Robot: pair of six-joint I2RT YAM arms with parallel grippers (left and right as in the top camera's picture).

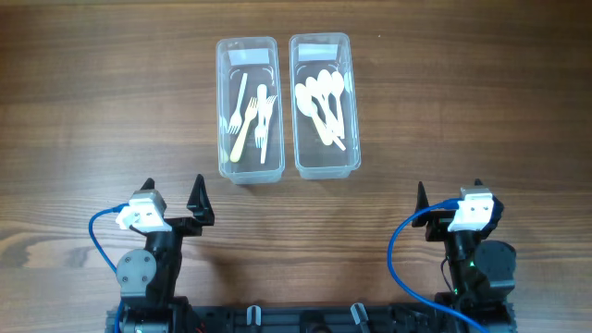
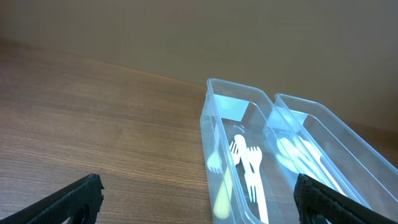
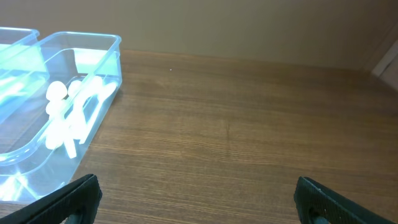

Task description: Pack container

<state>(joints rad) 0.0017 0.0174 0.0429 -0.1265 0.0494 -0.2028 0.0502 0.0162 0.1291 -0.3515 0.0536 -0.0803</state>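
Two clear plastic containers stand side by side at the back middle of the table. The left container (image 1: pixel 222 111) holds several white plastic forks (image 1: pixel 252 116). The right container (image 1: pixel 353 111) holds several white plastic spoons (image 1: pixel 322 100). The left wrist view shows the fork container (image 2: pixel 208 124) with forks (image 2: pixel 249 165) and the spoon container (image 2: pixel 348 134) beside it. The right wrist view shows the spoon container (image 3: pixel 106 68) with spoons (image 3: pixel 71 106). My left gripper (image 1: pixel 174 199) is open and empty near the front left. My right gripper (image 1: pixel 449 196) is open and empty near the front right.
The wooden table (image 1: pixel 92 111) stretches bare to the left and right of the containers. Blue cables (image 1: pixel 102 236) loop beside each arm base at the front edge.
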